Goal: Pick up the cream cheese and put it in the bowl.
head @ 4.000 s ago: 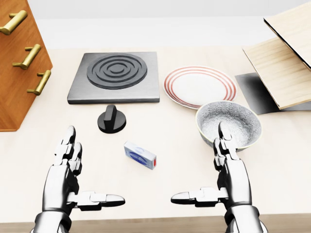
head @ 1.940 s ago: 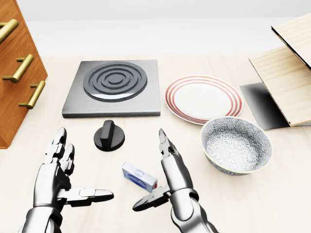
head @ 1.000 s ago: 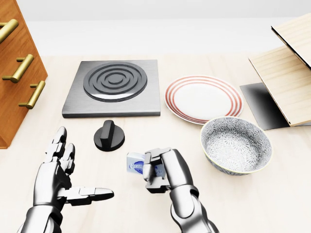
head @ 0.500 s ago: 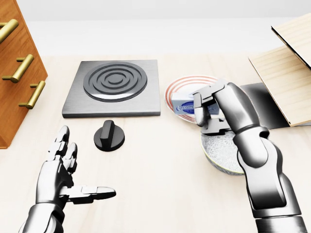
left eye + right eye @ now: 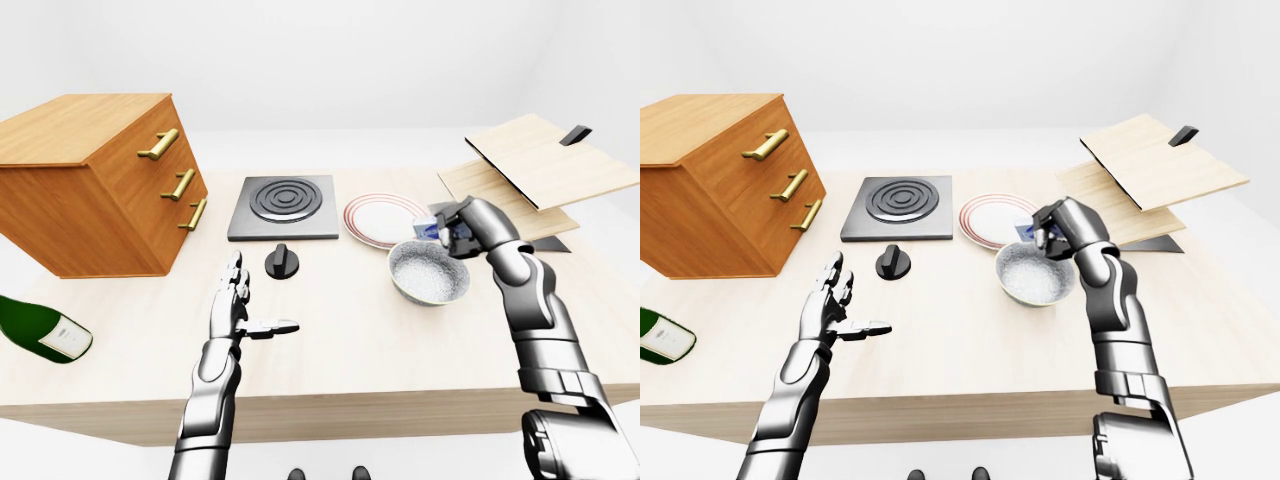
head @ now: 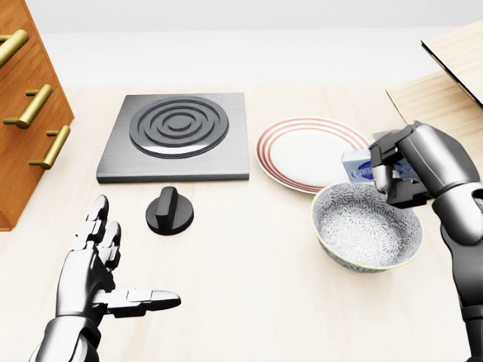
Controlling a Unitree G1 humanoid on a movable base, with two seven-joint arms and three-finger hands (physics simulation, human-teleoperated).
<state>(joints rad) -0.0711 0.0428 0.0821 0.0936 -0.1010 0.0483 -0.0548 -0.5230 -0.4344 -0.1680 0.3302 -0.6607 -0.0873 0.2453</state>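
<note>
My right hand (image 6: 400, 175) is shut on the cream cheese (image 6: 358, 167), a small white and blue box, and holds it in the air over the upper right rim of the patterned grey bowl (image 6: 367, 227). The bowl stands on the wooden table at the right of the head view, below the red-ringed plate. My left hand (image 6: 102, 273) is open and empty, palm inward, above the table at the lower left. The hold also shows in the left-eye view (image 5: 455, 228).
A red-ringed white plate (image 6: 306, 151) lies above the bowl. A grey stove plate (image 6: 177, 134) and a black knob (image 6: 170, 211) sit at centre left. A wooden drawer cabinet (image 6: 26, 113) stands at the left, wooden boards (image 5: 535, 165) at the right, a green bottle (image 5: 40, 328) off the table's left.
</note>
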